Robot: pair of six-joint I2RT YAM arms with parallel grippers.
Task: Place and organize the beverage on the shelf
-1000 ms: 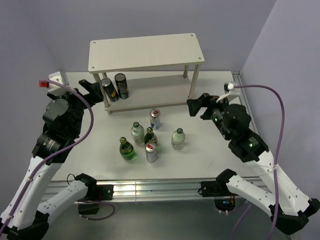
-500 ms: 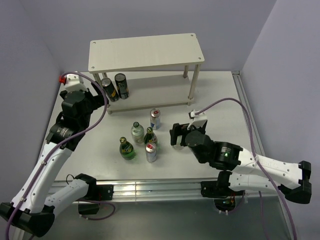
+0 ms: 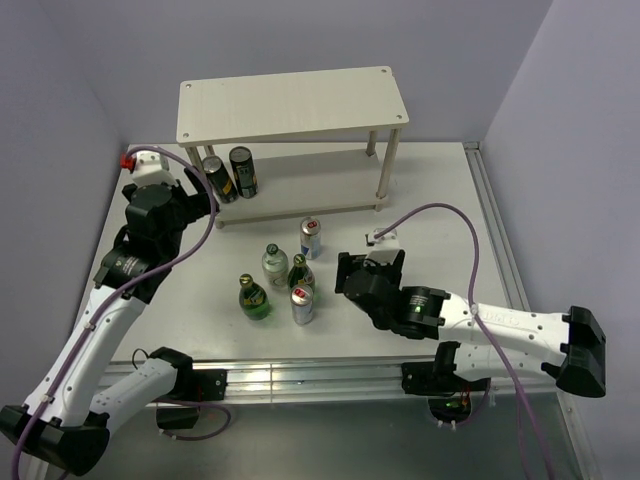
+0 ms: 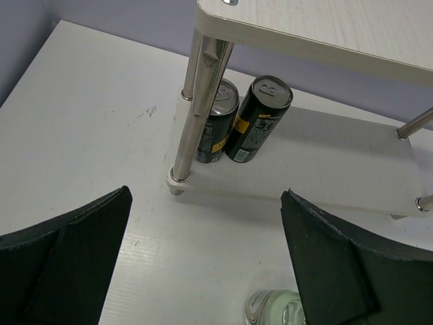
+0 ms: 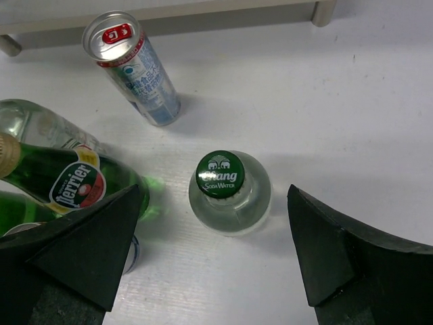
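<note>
While your left gripper (image 4: pixel 206 196) is idling with its fingers spread by the left end of the shelf (image 3: pixel 290 100), facing the dark cans (image 4: pixel 257 122) on the lower tier, your right gripper (image 5: pixel 214 193) is doing the real moving. Within the last second it is swinging away from the shelf's right leg and dropping over the clear bottle (image 5: pixel 229 186) with the green cap. Its fingers are standing wide on either side, touching nothing. That bottle is standing on the table (image 5: pixel 372 101) in front of the shelf, at the right of the cluster. None of the six drinks is sitting on the shelf yet, so you are likely lining up the first pick.
</note>
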